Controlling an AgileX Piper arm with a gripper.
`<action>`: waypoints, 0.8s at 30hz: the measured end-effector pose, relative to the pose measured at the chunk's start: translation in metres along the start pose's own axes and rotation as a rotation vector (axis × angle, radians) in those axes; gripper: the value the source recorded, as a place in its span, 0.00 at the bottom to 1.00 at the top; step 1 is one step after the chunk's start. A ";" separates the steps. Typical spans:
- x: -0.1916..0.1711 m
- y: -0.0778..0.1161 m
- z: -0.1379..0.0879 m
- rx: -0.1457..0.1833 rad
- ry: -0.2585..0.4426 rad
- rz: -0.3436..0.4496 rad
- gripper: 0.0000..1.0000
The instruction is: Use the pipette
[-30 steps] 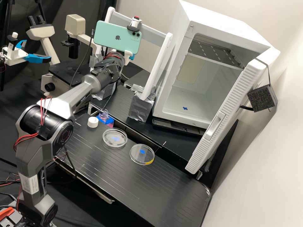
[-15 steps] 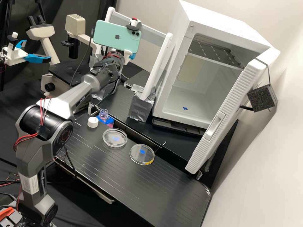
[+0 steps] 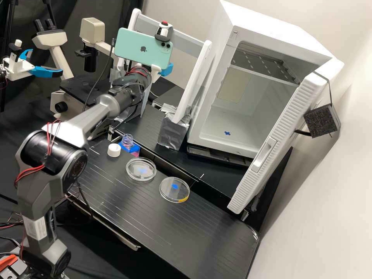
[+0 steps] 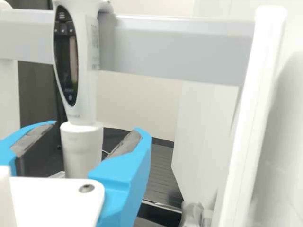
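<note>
Behind the green phone mounted on the wrist, part of the gripper (image 3: 166, 69) shows as a blue piece in the high view. The pipette (image 3: 164, 31) rises above the phone there, its red top by the rack's grey crossbar. In the wrist view the pipette (image 4: 81, 94) hangs upright at the crossbar, with a dark display on its body. The gripper (image 4: 93, 128) is open, one blue finger on either side of the pipette's white lower barrel; whether they touch it I cannot tell. The pipette's lower end is hidden behind the white gripper body.
On the bench stand an open bottle (image 3: 127, 141) in a blue holder, a white cap (image 3: 114, 150) and two petri dishes (image 3: 141, 169) (image 3: 174, 189). The rack's white post (image 3: 193, 79) stands right of the gripper, before the open white incubator (image 3: 248, 112). A microscope (image 3: 93, 31) is at the left.
The arm and its phone have shifted slightly left and down in the high view. More of the blue gripper part shows beside the phone. The pipette's top has stayed nearly in place.
</note>
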 end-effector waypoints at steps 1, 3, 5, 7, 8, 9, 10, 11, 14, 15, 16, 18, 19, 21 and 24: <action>-0.004 -0.001 0.001 0.002 0.000 0.008 1.00; -0.019 -0.001 0.000 -0.007 -0.004 0.027 1.00; -0.038 -0.002 0.002 -0.004 -0.036 0.055 1.00; -0.059 -0.001 0.001 -0.003 -0.038 0.075 1.00; -0.069 -0.001 0.002 0.001 -0.041 0.082 1.00; -0.077 -0.003 0.005 0.001 -0.052 0.085 1.00; -0.087 -0.003 0.005 0.003 -0.053 0.095 1.00; -0.094 -0.006 0.009 0.006 -0.065 0.096 1.00; -0.115 -0.015 0.017 0.019 -0.096 0.101 1.00; -0.119 -0.027 0.024 0.043 -0.152 0.102 1.00; -0.123 -0.052 0.040 0.007 -0.228 0.071 1.00; -0.127 -0.075 0.072 -0.040 -0.361 0.130 1.00; -0.127 -0.082 0.086 -0.064 -0.406 0.180 1.00; -0.130 -0.090 0.107 -0.076 -0.425 0.363 1.00; -0.144 -0.080 0.101 -0.021 -0.193 0.649 1.00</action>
